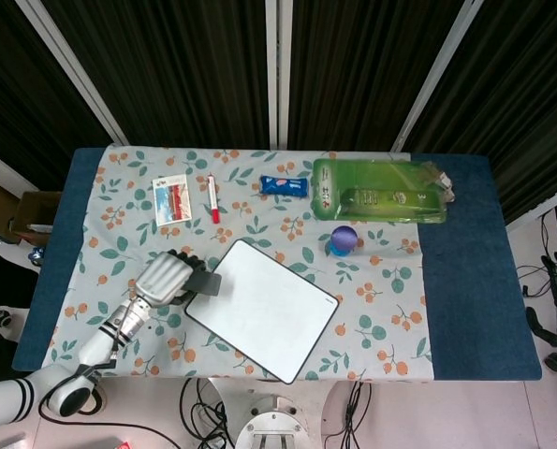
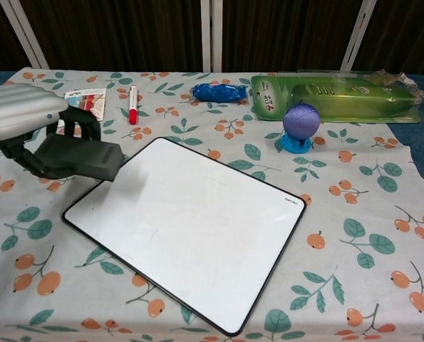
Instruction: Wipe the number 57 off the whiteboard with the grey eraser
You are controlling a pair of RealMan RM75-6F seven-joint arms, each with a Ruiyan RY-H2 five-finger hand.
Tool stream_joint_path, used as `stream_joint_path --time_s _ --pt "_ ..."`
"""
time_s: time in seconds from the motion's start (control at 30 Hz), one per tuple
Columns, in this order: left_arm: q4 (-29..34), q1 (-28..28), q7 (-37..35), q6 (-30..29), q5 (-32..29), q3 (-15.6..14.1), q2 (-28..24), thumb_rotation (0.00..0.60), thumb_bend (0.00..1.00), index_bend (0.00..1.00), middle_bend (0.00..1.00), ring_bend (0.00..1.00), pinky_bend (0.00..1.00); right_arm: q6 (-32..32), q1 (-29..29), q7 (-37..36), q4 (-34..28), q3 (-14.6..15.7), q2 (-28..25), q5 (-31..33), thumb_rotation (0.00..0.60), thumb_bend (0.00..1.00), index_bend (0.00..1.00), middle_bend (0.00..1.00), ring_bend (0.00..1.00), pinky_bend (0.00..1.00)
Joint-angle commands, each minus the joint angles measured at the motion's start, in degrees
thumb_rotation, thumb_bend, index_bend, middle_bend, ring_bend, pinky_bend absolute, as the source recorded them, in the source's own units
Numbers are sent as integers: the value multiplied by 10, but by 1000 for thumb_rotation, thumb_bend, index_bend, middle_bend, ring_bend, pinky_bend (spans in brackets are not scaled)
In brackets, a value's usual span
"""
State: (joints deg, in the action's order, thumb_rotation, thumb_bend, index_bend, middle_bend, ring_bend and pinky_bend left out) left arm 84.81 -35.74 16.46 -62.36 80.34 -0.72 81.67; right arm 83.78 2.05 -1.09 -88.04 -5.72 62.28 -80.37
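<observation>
Eraser: light, stiff block, best held across its sides; left hand grips it beside the whiteboard.

Table with floral cloth, whiteboard, red marker, purple ball

No text can be read with certainty. The whiteboard carries no number on its white face. The green package, behind the whiteboard, has print too small to read, and so does the card at its far left.
</observation>
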Motion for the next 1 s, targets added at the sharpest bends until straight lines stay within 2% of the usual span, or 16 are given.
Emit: stream_joint_path --time_s 0.03,0.2,0.4,0.47,0.53,0.67,0.77,0.9,1.0 --pt "-58 17 -45 7 -35 16 11 600 437 620 648 553 521 2 0 4 -5 0 -1 -2 600 298 0 0 0 0" --pt "-125 29 -85 20 -32 6 28 600 423 609 640 546 524 5 -1 12 -12 0 -5 -2 600 299 0 0 0 0" --pt "-169 42 -135 21 -16 -1 39 600 421 577 603 513 523 6 0 18 -18 1 -6 -3 600 300 0 0 0 0" --pt "-176 43 -148 23 -8 -4 39 600 418 533 532 456 511 6 0 20 -20 1 -6 -4 600 300 0 0 0 0" --pt "-176 43 -163 31 -2 -8 35 600 400 445 413 376 473 7 0 22 -22 0 -6 -3 600 300 0 0 0 0" --pt "-181 44 -195 28 13 -8 33 600 316 166 161 208 334 11 -2 24 -24 0 -7 -2 600 300 0 0 0 0" --pt "-192 50 -210 10 23 -4 38 600 260 81 93 125 278 13 -3 24 -24 -1 -7 -2 600 300 0 0 0 0" --pt "-188 56 -214 -3 28 -2 30 600 246 66 76 106 255 18 -4 24 -23 -1 -6 -6 600 300 0 0 0 0" --pt "-166 73 -213 -34 30 2 14 600 243 66 76 106 250 21 -5 24 -25 0 -6 -9 600 300 0 0 0 0"
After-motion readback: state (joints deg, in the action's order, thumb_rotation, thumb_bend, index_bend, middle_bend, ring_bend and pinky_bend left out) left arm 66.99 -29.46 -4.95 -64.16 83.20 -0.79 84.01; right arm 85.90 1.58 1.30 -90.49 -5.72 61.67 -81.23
